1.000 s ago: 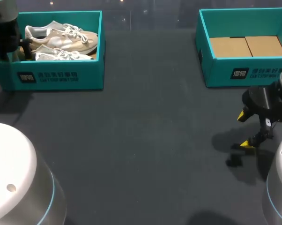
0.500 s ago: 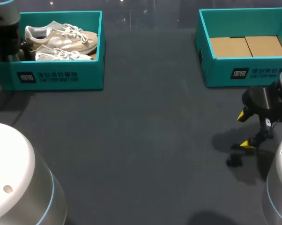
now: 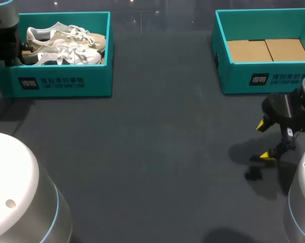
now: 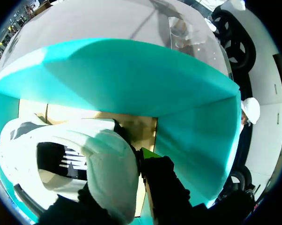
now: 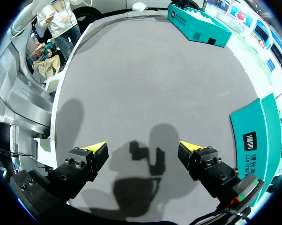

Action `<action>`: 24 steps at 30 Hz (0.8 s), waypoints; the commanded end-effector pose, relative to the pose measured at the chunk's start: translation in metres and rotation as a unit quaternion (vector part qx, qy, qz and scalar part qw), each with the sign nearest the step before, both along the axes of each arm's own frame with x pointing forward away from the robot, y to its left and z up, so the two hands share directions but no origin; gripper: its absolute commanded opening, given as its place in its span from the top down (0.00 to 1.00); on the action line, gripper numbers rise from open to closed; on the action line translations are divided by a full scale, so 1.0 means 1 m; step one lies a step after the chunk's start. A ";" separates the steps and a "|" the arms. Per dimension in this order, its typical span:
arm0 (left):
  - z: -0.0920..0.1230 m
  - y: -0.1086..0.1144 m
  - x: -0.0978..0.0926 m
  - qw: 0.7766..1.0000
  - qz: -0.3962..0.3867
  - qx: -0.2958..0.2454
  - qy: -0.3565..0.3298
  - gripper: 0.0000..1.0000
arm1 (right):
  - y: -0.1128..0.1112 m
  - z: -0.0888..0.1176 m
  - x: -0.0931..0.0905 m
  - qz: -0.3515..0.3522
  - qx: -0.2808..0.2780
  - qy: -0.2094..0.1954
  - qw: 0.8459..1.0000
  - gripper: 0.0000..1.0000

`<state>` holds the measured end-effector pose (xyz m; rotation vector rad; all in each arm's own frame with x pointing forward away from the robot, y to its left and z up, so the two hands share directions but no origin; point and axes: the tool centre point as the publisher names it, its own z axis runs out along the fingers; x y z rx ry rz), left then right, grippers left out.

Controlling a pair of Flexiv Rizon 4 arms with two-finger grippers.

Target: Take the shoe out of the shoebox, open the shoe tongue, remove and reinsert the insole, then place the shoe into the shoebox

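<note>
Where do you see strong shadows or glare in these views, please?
Head view: the right pincer throws a dark shadow onto the table beside itself. Right wrist view: that shadow lies between its open fingers. Left wrist view: the shoe glares white inside the shoebox.

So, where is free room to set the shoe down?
The table middle, between left box and right box, is bare; the right box floor too. Crowded: left box, where the left tool grips a shoe; the right tool hangs near the right edge.

A cream-white laced shoe (image 3: 71, 54) sits beside its mate (image 3: 74, 36) inside the open teal shoebox (image 3: 66, 83), far left.
</note>
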<state>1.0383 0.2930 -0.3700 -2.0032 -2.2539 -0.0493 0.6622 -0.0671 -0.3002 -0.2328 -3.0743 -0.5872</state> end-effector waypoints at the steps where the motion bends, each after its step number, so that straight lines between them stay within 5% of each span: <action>1: 0.012 0.004 -0.002 1.000 0.001 0.000 -0.006 1.00 | 0.001 0.000 -0.001 -0.001 -0.002 -0.001 1.000 0.00; 10: 0.032 0.008 0.002 0.999 -0.037 -0.009 -0.011 1.00 | 0.001 0.000 -0.001 -0.001 -0.002 -0.001 1.000 0.00; 24: 0.115 0.016 0.009 0.997 -0.076 -0.017 -0.015 1.00 | 0.001 0.000 -0.001 -0.001 -0.002 -0.001 1.000 0.00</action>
